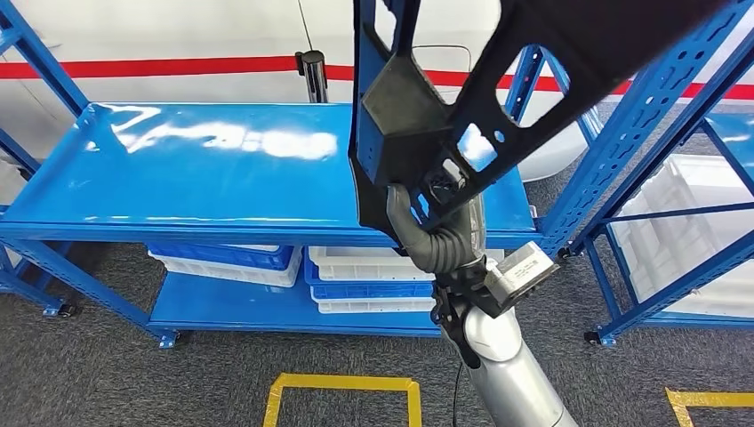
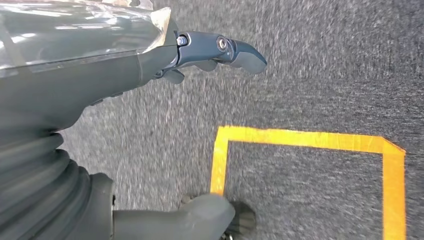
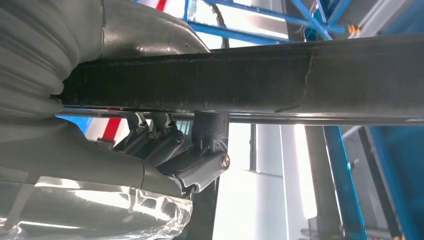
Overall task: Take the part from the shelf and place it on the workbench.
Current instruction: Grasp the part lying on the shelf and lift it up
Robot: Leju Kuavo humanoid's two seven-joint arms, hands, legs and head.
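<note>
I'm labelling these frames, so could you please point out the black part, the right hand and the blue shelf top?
black part (image 1: 418, 133): head view, its solid block.
right hand (image 1: 436, 236): head view, grey palm.
blue shelf top (image 1: 178, 178): head view, bare surface.

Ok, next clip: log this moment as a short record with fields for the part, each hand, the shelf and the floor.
part: large black part with cut-outs, lifted in front of the blue shelf
right hand: right hand grips the part from below; its fingers wrap the part's dark bar
left hand: left hand hangs over the grey carpet, holding nothing, fingers apart
shelf: blue shelf, top level bare and glossy; white and blue crates on the lower level
floor: yellow tape outline on the carpet
</note>
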